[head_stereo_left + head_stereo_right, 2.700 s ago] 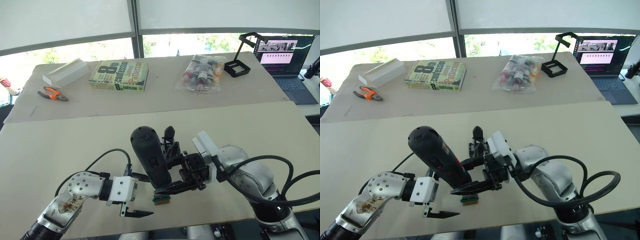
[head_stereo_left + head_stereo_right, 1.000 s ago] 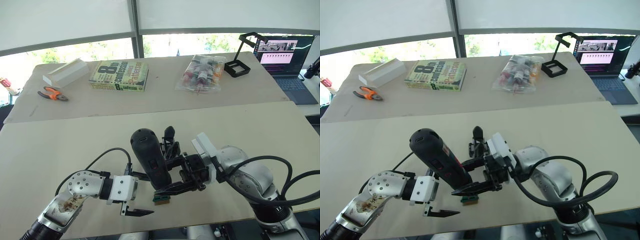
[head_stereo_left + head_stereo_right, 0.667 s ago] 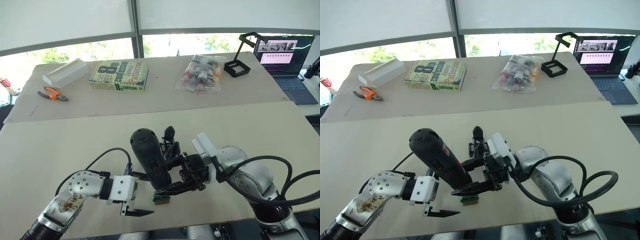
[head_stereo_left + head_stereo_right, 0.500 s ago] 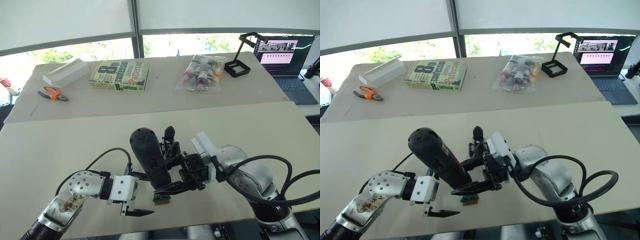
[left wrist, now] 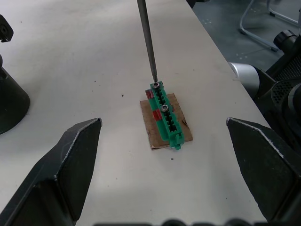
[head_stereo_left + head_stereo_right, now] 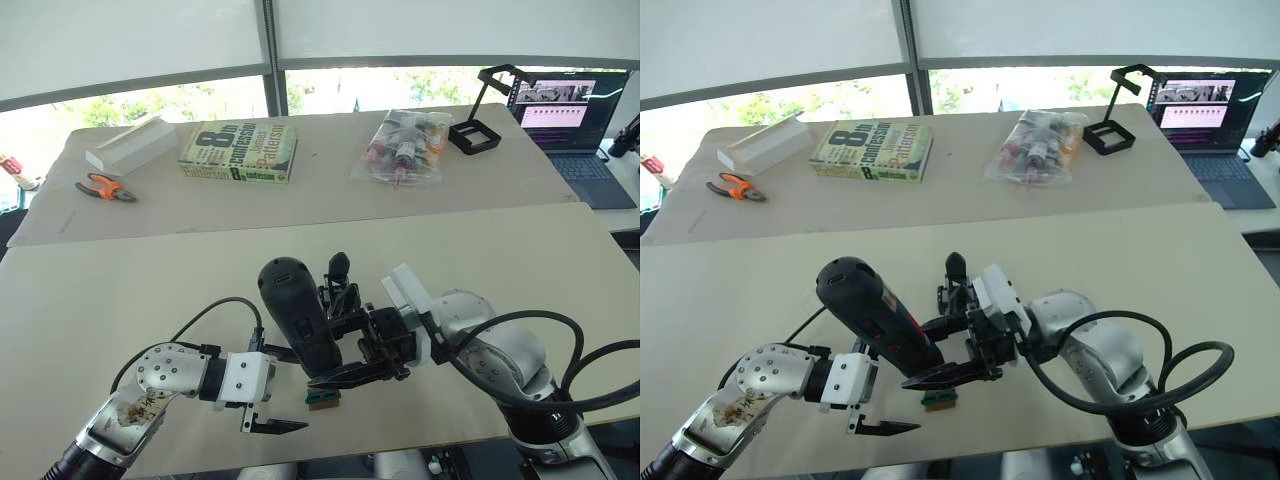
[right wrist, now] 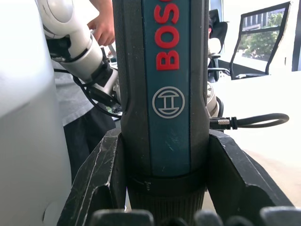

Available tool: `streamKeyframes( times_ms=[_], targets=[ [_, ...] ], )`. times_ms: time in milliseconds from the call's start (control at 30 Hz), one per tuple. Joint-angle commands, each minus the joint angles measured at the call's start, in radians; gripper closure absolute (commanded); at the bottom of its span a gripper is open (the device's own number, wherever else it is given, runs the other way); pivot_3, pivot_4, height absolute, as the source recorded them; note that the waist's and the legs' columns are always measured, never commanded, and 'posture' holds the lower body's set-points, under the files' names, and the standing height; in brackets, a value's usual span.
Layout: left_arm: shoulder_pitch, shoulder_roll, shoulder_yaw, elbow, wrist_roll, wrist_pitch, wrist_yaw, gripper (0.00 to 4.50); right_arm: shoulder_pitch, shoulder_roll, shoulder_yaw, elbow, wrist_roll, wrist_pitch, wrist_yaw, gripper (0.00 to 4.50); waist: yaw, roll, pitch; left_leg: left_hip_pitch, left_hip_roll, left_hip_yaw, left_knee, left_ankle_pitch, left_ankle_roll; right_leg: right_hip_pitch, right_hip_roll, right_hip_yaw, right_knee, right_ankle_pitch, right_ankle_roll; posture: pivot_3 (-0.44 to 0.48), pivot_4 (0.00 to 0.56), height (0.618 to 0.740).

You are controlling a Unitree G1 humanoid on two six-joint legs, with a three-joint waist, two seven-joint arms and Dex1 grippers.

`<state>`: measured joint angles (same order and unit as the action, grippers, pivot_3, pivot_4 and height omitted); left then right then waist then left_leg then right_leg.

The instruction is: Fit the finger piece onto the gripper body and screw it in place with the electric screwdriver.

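My right gripper (image 6: 316, 362) is shut on the electric screwdriver (image 6: 296, 322), a black tool held nearly upright with its butt leaning toward my left. Its thin metal bit (image 5: 147, 42) rests on a screw at the end of a small green-brown block (image 5: 165, 121) on the table. My left gripper (image 5: 163, 123) stands open, its fingers wide apart on either side of that block. Just behind the screwdriver stands the gripper body (image 6: 338, 284), with an upright pointed black finger. A separate finger piece is out of view.
The block lies close to the table's front edge (image 6: 400, 447). The rear table holds a book (image 6: 238, 151), orange-handled pliers (image 6: 104, 187), a white box (image 6: 130, 146), a plastic bag of small items (image 6: 404, 145), a black stand (image 6: 474, 130) and a laptop (image 6: 572, 117). A person's hand (image 7: 104, 29) appears behind my arm.
The screwdriver's butt has leaned very slightly further to my left. Both grippers and the block stay where they were.
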<state>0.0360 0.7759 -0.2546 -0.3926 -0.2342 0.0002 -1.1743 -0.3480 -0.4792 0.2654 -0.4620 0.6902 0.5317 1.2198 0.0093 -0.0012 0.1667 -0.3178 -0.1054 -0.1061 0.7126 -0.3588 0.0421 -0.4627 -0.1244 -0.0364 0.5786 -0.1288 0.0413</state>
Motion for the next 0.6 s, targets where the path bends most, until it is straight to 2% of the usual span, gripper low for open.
streamKeyframes(
  times_ms=[33,600],
  targets=[
    [0.000,-0.001,0.002,-0.021,-0.002,-0.015,0.003,0.00,-0.014,0.015,-0.005,-0.032,0.023,-0.030,0.004,2.58,0.000,0.000,0.000,0.000,0.000,0.000,0.000,0.000,0.000,0.000,0.000,0.000,0.000,0.000,0.000,0.000,0.150,0.738],
    [-0.021,-0.004,-0.004,-0.005,-0.002,-0.017,0.001,0.00,-0.014,0.011,-0.011,-0.047,0.034,-0.016,-0.002,2.58,0.000,0.000,0.000,0.000,0.000,0.000,0.000,0.000,0.000,0.000,0.000,0.000,0.000,0.000,0.000,0.000,0.150,0.738]
  ],
)
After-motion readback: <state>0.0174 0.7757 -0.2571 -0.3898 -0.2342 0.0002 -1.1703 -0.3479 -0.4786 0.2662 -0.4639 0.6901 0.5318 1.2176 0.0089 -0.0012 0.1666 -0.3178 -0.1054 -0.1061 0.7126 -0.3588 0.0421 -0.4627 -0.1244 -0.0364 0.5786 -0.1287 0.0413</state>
